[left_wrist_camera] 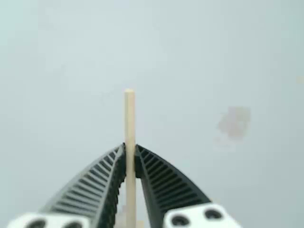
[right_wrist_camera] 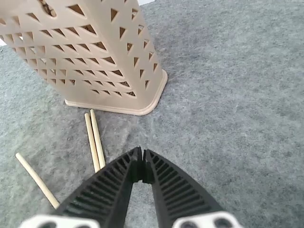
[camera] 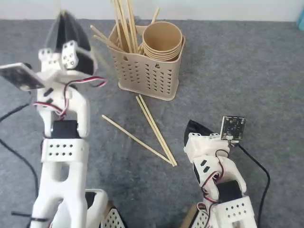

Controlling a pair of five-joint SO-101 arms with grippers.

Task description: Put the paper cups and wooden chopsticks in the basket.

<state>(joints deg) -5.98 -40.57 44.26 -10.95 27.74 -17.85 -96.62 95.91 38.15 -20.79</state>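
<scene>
A perforated beige basket (camera: pixel 149 71) stands at the back centre, holding a stack of paper cups (camera: pixel 162 40) and several wooden chopsticks (camera: pixel 124 23). On the grey mat in front of it lie a pair of chopsticks (camera: pixel 154 128) side by side and a single chopstick (camera: pixel 135 138) to their left. My left gripper (left_wrist_camera: pixel 129 152) is raised at the back left, left of the basket, shut on a chopstick (left_wrist_camera: pixel 129 118) that sticks out past its tips. My right gripper (right_wrist_camera: pixel 141 164) is shut and empty, low over the mat just right of the pair of chopsticks (right_wrist_camera: pixel 95 140), facing the basket (right_wrist_camera: pixel 95 57).
The grey mat (camera: pixel 237 71) is open to the right of the basket. A pale wall runs along the back edge. Cables trail from the camera boards at both wrists.
</scene>
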